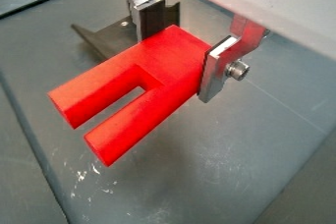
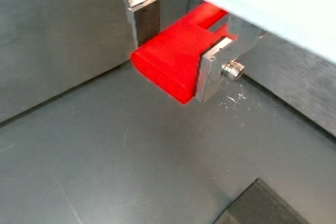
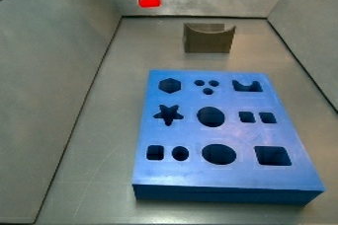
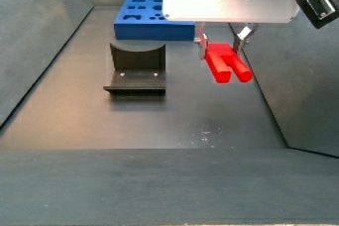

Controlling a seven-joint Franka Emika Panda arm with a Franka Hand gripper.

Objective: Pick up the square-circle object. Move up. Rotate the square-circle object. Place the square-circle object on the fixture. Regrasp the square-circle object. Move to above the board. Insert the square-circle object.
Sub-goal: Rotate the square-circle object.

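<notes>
there, square-circle object between gripper fingers

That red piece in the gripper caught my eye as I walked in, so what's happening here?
The Franka arm's gripper is shut on the square-circle object, holding it in the air above the grey floor with its two prongs pointing away from the fingers. The fixture stands empty off to one side, and the board lies flat with none of its holes filled.
</notes>
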